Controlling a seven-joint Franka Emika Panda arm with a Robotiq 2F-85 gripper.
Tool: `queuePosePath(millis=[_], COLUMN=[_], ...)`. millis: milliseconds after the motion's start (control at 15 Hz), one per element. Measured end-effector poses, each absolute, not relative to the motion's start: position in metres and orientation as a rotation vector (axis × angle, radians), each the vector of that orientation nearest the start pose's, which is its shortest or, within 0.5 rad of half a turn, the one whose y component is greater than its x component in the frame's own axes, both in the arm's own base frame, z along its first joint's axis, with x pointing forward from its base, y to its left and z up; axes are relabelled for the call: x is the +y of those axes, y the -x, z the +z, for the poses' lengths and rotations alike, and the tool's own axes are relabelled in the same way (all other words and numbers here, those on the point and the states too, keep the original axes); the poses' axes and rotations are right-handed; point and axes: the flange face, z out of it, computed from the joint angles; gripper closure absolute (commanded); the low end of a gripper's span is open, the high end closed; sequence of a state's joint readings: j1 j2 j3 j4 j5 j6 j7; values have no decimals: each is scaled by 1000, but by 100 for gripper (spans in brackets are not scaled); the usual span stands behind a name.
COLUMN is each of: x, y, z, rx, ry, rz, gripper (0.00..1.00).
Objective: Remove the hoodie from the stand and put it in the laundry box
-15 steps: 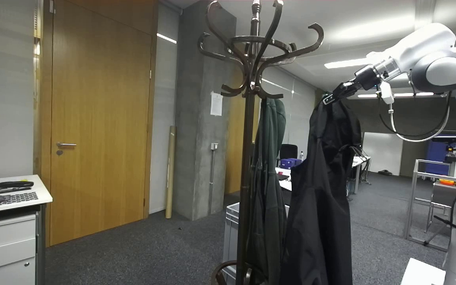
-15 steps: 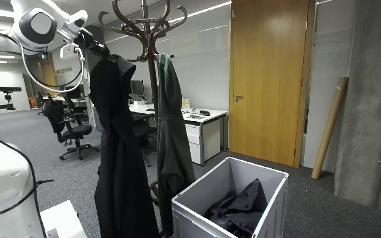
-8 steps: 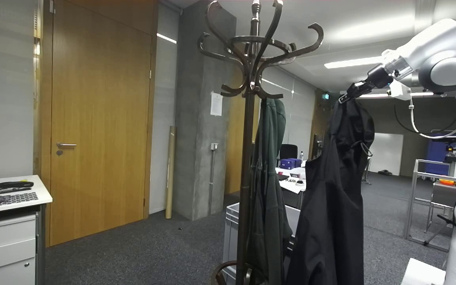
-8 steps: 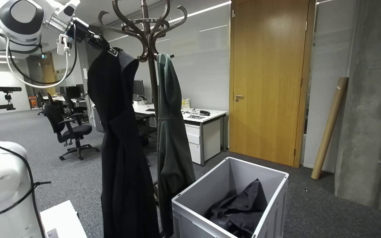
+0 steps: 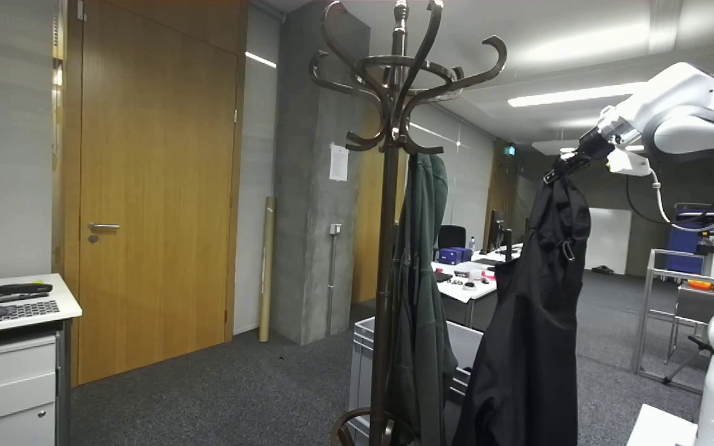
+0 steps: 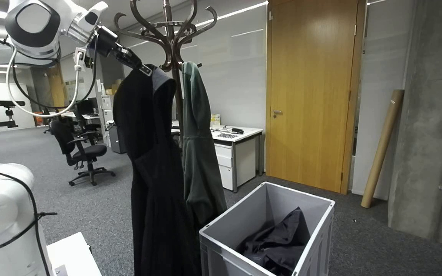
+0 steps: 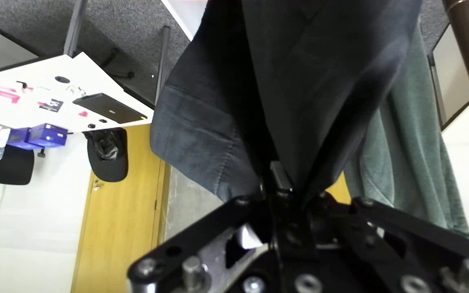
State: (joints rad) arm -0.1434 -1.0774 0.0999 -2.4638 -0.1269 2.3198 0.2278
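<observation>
The gripper [image 6: 146, 70] pinches the black hoodie [image 6: 155, 161] near its top between its jaws, off the stand [image 5: 388, 217], presumably so that its limp length hangs free for lowering into the laundry box [image 6: 286, 203] standing nearby. The hoodie's long axis runs nearly vertical, gripped end uppermost; the lower part slants slightly toward the box, its hem cut off in both exterior views.
</observation>
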Motion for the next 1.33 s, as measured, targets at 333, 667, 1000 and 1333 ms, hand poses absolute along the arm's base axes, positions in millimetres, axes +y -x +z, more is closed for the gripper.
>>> queuePosePath(millis=[333, 667, 1000, 1333], x=[-31, -31, -31, -33], y=[-269, -270, -270, -275], z=[696, 696, 696, 682], rx=[396, 395, 395, 408], ry=[2907, 2907, 2907, 2932], rz=[-1455, -1454, -1454, -1394], gripper=[97, 97, 97, 99])
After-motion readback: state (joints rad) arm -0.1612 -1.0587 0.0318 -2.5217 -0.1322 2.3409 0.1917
